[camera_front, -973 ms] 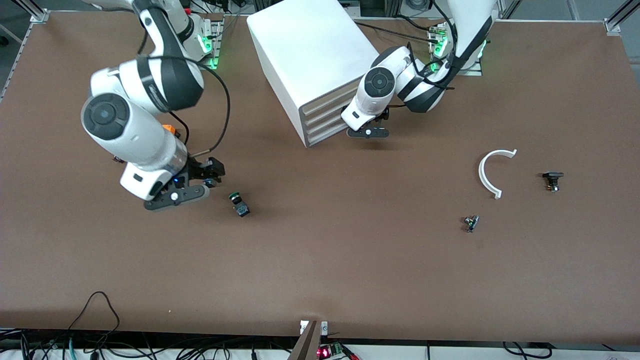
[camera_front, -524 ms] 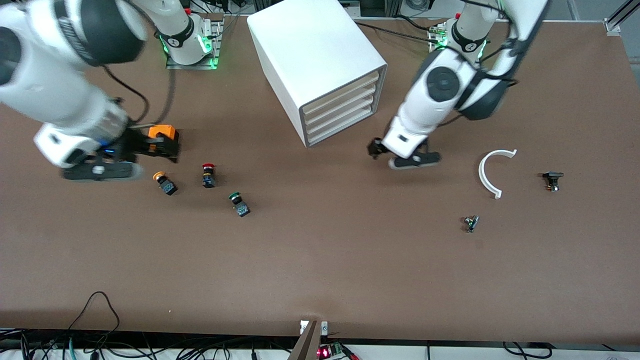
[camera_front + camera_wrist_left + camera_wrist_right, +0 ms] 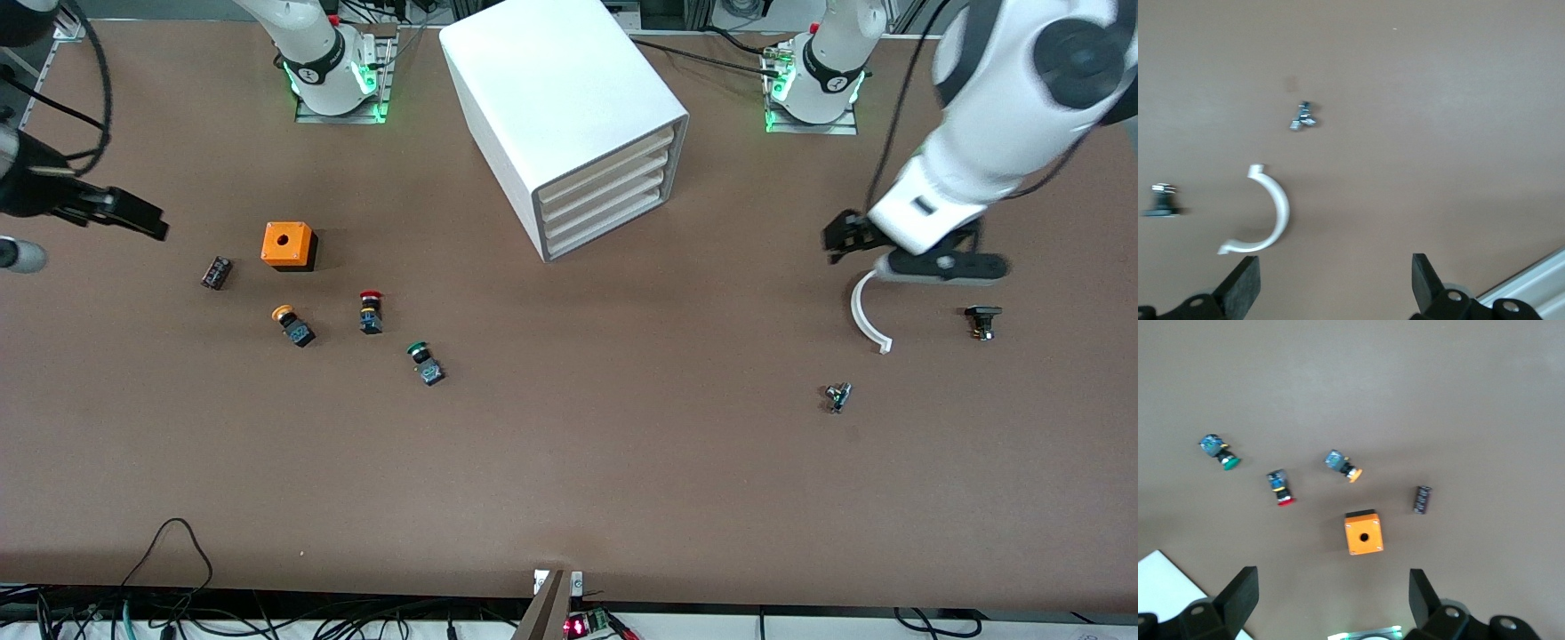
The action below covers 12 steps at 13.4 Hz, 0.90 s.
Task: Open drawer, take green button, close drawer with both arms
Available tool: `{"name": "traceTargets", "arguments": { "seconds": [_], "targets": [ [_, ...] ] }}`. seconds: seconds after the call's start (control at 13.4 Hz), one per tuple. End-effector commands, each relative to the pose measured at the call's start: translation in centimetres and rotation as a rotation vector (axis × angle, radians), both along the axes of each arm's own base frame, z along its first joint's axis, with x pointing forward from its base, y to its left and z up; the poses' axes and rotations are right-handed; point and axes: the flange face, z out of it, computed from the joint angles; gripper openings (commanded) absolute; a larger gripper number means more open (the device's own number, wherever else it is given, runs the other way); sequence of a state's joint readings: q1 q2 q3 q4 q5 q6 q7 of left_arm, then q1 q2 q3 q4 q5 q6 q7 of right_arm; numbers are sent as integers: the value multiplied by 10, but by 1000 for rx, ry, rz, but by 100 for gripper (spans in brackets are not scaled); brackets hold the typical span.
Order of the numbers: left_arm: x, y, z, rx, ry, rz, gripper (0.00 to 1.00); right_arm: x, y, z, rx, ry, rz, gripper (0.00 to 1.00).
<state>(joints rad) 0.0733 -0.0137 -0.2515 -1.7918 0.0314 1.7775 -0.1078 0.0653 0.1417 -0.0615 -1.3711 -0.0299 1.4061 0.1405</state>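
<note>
left claw: in the air over the counter at the left arm's end, above one tip of the white curved bracket; fingers spread wide with nothing between them.
right claw: at the frame edge of the front view, over the right arm's end of the counter; fingers spread wide with nothing between them.
green-capped button: lying on its side on the bare counter, well apart from the right claw, toward the cabinet's side of it; not touched by either claw.
red-capped button: on the counter, between the green-capped button and the orange box, closer to the right claw than the green one.
orange-capped button: on the counter, beside the red-capped button, closer again to the right claw.
orange box: square, with a round hole in its top face; near the right claw, between it and the cabinet.
small black part: on the counter, the object closest to the right claw.
cabinet: white, set at an angle between the two arm bases, well apart from both claws.
bottom drawer: pushed in, flush with the three drawers above it.
white curved bracket: flat on the counter, partly under the left claw.
black fitting: on the counter, near the left claw, just past the bracket.
small metal part: on the counter, apart from the left claw, nearer to the front camera than the bracket.
</note>
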Motion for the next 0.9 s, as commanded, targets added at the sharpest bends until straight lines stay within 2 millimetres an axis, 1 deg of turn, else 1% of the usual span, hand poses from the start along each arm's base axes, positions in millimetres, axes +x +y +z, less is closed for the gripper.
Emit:
{"name": "traceTargets", "arguments": {
  "seconds": [0.0, 0.07, 0.15, 0.22, 0.3, 0.37, 0.52, 0.6, 0.67, 0.75, 0.82],
  "targets": [
    [-8, 34, 31, 87, 7, -94, 100, -12, -58, 19, 24, -4, 74, 100],
    [-12, 46, 40, 114, 4, -91, 100, -12, -67, 16, 40, -9, 65, 100],
    [-21, 52, 50, 121, 24, -76, 100, -11, -59, 16, 50, -11, 77, 100],
    [-25, 53, 57, 128, 43, -65, 100, -11, -55, 16, 52, -7, 82, 100],
    [-27, 51, 59, 167, 56, -71, 100, -11, -53, 16, 52, -7, 85, 100],
    [-27, 45, 61, 199, 45, -90, 100, -10, -51, 15, 52, -7, 88, 100],
    [-27, 38, 60, 181, 46, -110, 100, -9, -38, 11, 42, 3, 114, 100],
    [-27, 39, 59, 109, 52, -95, 100, -11, -35, 10, 43, 8, 117, 100],
    [-24, 48, 58, 41, 49, -67, 100, -14, -34, 11, 43, 0, 121, 100],
    [-23, 65, 58, 20, 43, -33, 100, -16, -31, 12, 42, -15, 126, 100],
    [-23, 65, 56, 22, 47, -31, 100, -22, -31, 11, 43, -20, 126, 100]
  ]
}}
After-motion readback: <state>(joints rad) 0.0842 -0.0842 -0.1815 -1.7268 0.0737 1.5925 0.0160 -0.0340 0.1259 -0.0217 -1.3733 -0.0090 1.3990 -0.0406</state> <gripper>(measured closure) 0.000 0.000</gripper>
